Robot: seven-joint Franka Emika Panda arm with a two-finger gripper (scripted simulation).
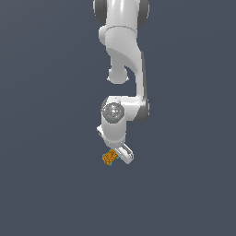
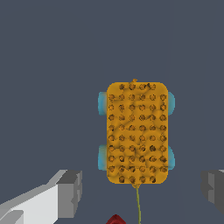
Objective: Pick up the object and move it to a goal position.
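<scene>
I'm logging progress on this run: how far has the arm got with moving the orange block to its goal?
Done: the gripper is off to one side of the orange studded block, fingers open and clear of its sides. In hand: the approach; nothing is grasped. The exterior view shows the block beside the gripper. Left: closing on the block, lifting it and carrying it to its goal, which I can't make out.

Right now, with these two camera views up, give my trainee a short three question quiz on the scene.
1. True or false: the gripper is shut on the orange studded block.
2. What colour are the block's four side bumps? A red, B cyan, C white.
3. Fill in: in the wrist view a dark ___ shape shows at the frame edge.

Key: 1 false, the fingers stand apart and clear of it; 2 B; 3 red.
</scene>
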